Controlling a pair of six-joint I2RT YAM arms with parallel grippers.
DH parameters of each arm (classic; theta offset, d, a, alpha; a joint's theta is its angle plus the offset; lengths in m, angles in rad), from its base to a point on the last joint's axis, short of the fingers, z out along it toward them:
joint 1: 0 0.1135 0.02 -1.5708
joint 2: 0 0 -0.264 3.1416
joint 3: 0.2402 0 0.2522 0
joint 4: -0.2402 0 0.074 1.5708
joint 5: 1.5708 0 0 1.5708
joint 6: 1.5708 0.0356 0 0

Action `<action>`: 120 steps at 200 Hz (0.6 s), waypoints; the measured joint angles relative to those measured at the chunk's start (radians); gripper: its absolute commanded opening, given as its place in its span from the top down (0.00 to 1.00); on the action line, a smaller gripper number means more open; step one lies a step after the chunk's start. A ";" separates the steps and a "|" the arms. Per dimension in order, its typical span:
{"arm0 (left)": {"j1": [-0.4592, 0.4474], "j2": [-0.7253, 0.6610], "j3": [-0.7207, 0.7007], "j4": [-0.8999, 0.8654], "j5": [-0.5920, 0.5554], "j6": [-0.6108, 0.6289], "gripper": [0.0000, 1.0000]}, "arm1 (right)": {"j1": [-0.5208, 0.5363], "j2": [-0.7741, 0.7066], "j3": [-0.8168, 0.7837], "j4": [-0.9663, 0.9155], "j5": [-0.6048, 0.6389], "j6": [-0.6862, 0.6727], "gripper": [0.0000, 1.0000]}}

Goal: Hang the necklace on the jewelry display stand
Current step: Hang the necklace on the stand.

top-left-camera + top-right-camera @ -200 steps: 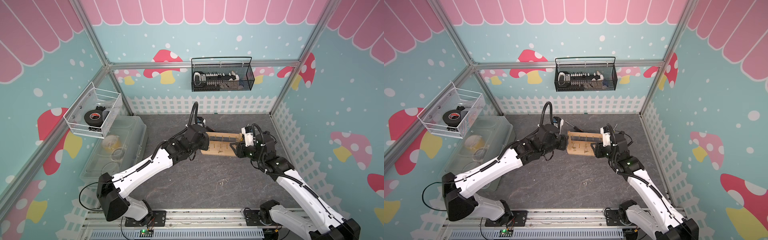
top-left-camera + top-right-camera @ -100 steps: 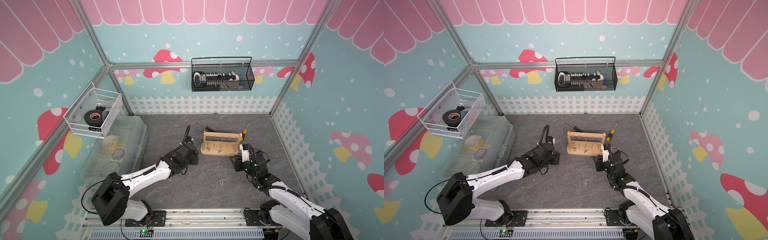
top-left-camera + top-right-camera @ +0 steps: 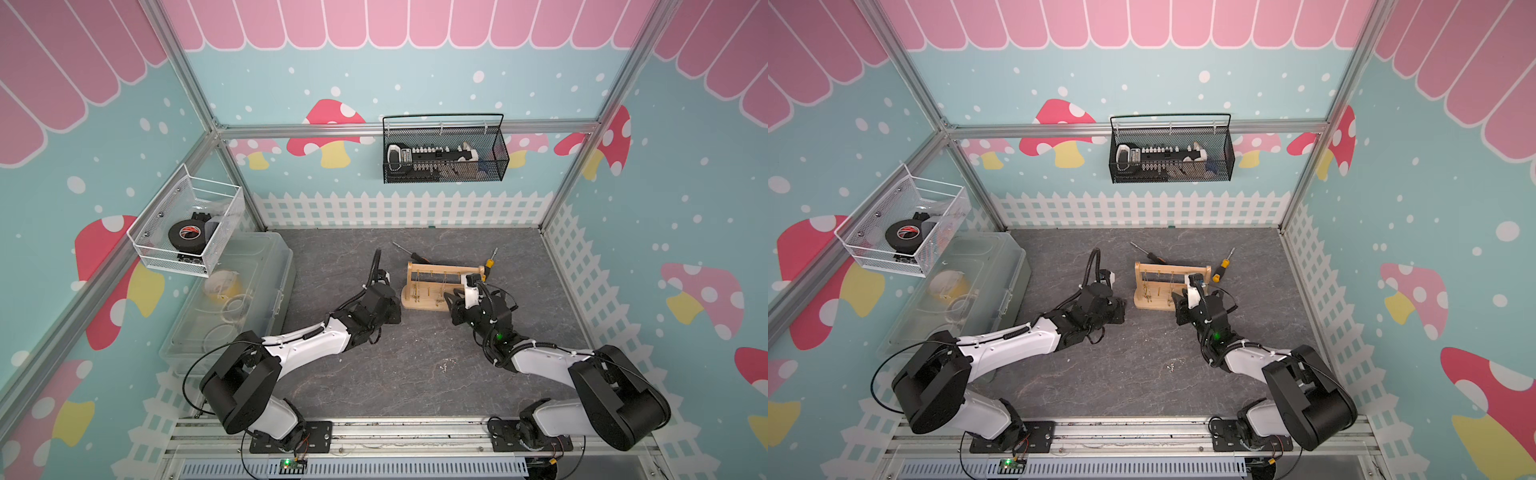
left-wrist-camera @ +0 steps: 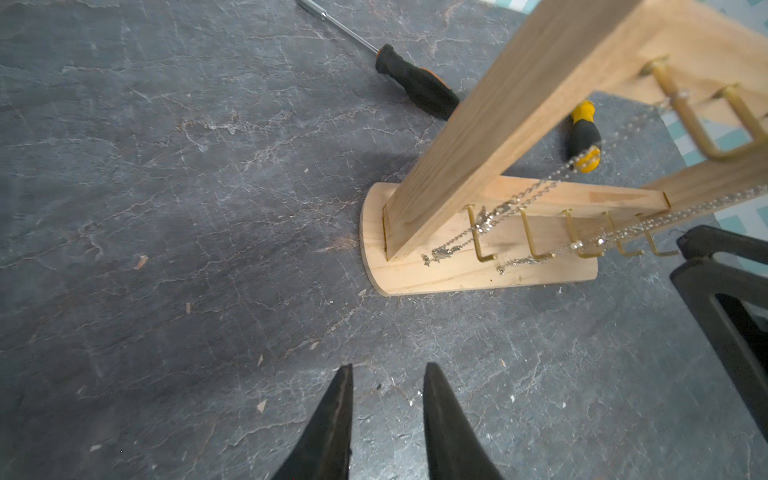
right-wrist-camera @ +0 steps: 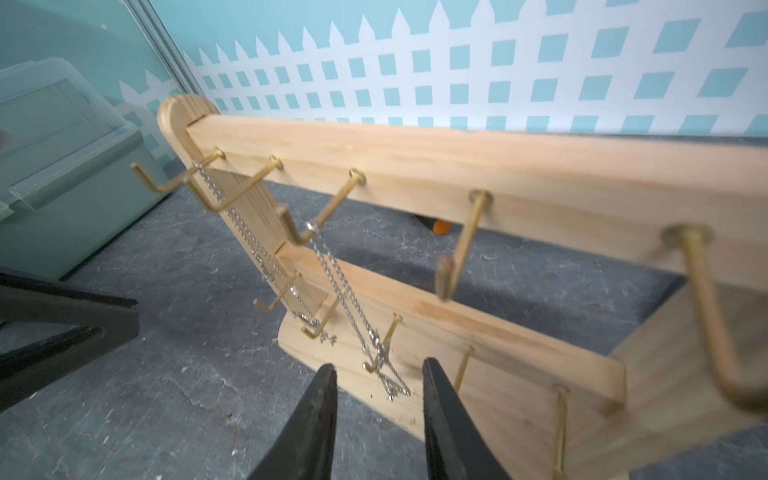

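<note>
**A:** Where's the necklace (image 5: 336, 274)?

**B:** On the jewelry display stand (image 5: 415, 153). It's a silver chain hanging from an upper-bar peg (image 5: 332, 201), running down the stand's front and pooling on the base (image 5: 374, 409).

**A:** And the claws?

**B:** Both are narrowly parted and empty. The right gripper (image 5: 379, 363) faces the stand's front with the chain dead ahead. The left gripper (image 4: 388, 365) points at bare table (image 4: 166, 208) off the stand's end post (image 4: 498, 124). I'd judge the right arm better placed for any adjusting.
</note>
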State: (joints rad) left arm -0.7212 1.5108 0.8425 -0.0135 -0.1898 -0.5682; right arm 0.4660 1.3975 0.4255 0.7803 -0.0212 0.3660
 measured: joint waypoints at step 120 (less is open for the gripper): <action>0.036 -0.037 -0.023 0.015 0.019 0.007 0.70 | 0.006 0.102 0.056 0.060 0.059 -0.021 0.92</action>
State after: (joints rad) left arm -0.6849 1.4734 0.8192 0.0013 -0.1707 -0.5613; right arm 0.4721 1.4994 0.4816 0.8402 0.0376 0.3447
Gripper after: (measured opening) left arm 0.295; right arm 0.110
